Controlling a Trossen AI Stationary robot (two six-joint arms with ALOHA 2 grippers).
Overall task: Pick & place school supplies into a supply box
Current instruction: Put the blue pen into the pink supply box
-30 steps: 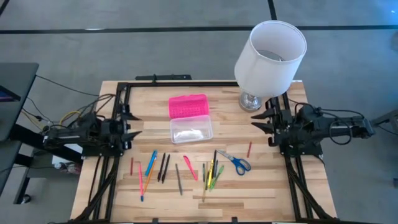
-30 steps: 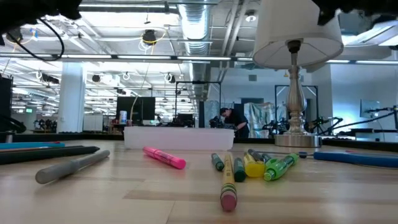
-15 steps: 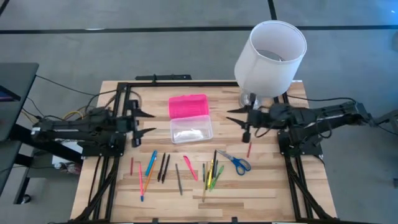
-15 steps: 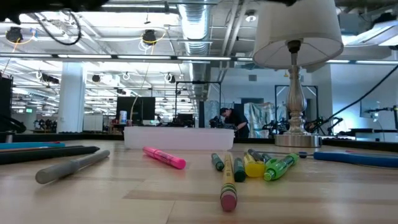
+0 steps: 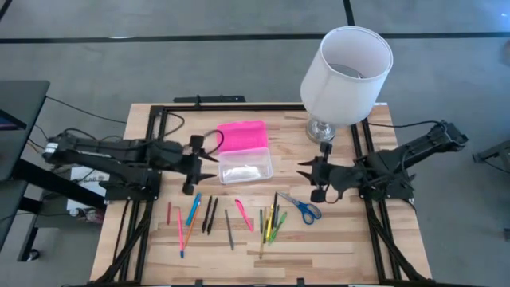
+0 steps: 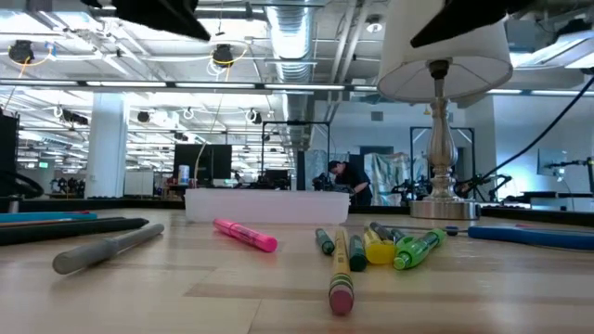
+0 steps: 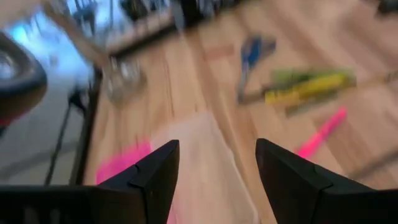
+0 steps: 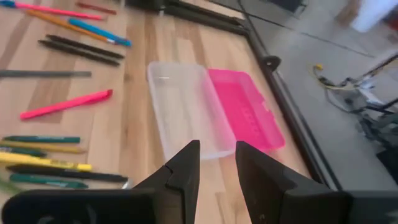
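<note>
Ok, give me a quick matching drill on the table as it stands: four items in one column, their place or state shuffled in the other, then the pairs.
Items:
1. supply box
2. scissors
3. pink highlighter
4. lamp

Places or states:
A. stands at the far right corner
B. lies open, clear base empty
C. lies right of the green and yellow pens
D. lies between the black pens and the green and yellow cluster

Pairs: 1-B, 2-C, 3-D, 4-A

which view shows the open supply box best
The right wrist view: the supply box lies open, clear base and pink lid side by side, empty. The high view shows it whole but small. The low view shows only its clear base edge-on. The left wrist view shows it blurred.
</note>
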